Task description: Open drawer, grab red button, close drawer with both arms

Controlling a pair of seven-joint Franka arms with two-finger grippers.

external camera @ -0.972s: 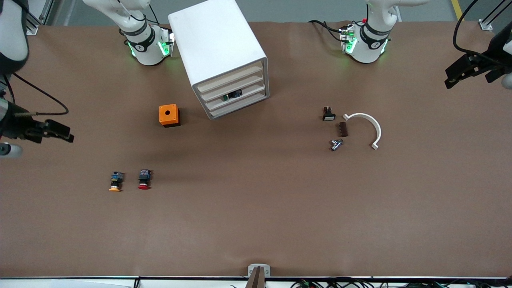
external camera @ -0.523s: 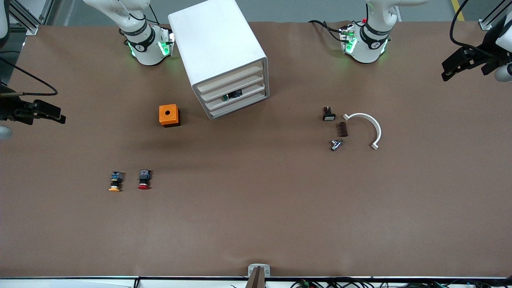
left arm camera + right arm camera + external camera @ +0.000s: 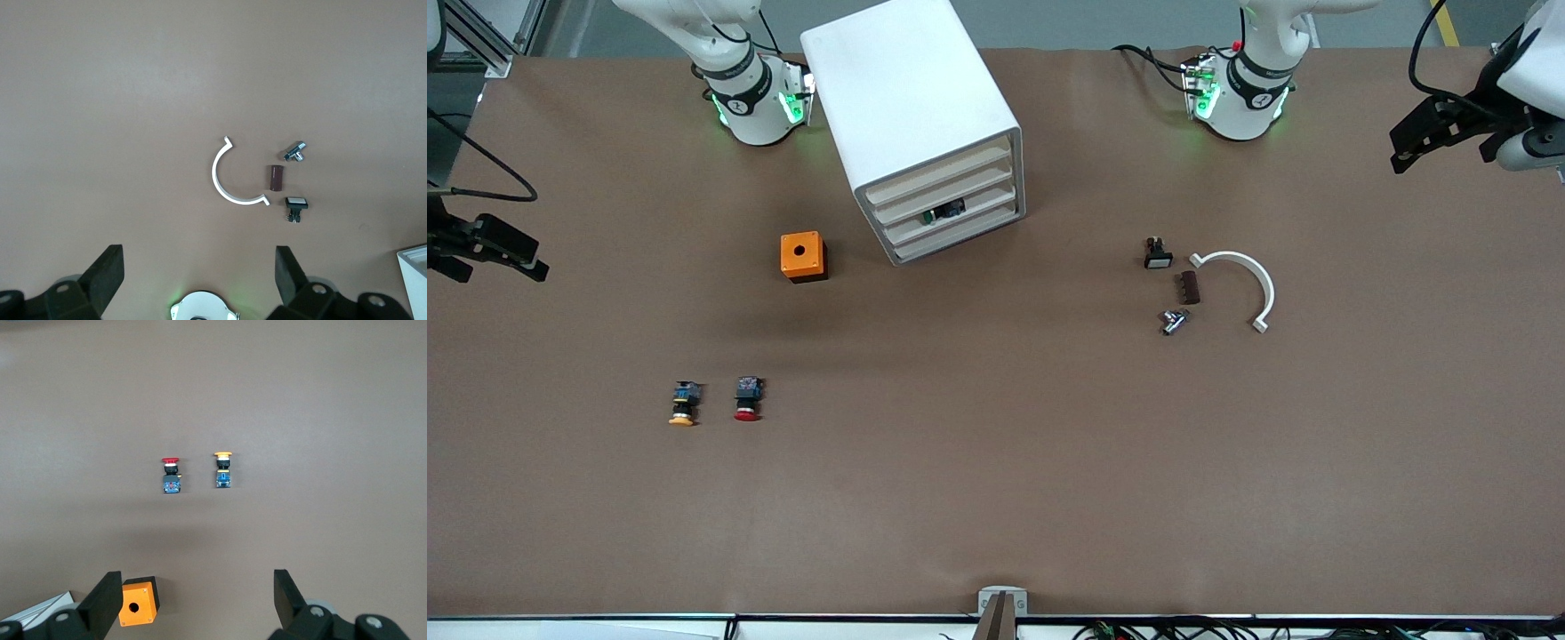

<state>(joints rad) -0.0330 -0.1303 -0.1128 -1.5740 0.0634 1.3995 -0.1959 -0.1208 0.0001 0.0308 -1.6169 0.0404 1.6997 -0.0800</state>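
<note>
The white cabinet stands between the two arm bases, its four drawers all pushed in; the drawer is second from the top. The red-capped button lies on the table, nearer the front camera than the cabinet, toward the right arm's end. My right gripper hangs open and empty high over its end of the table. My left gripper hangs open and empty high over the other end.
An orange-capped button lies beside the red one. An orange box with a hole sits beside the cabinet. Toward the left arm's end lie a white arc, a brown block, a metal part and a small switch.
Both grippers have drifted toward the bases' side of the table, the right one also outward to its table end, the left one slightly inward. Nothing on the table moved.
</note>
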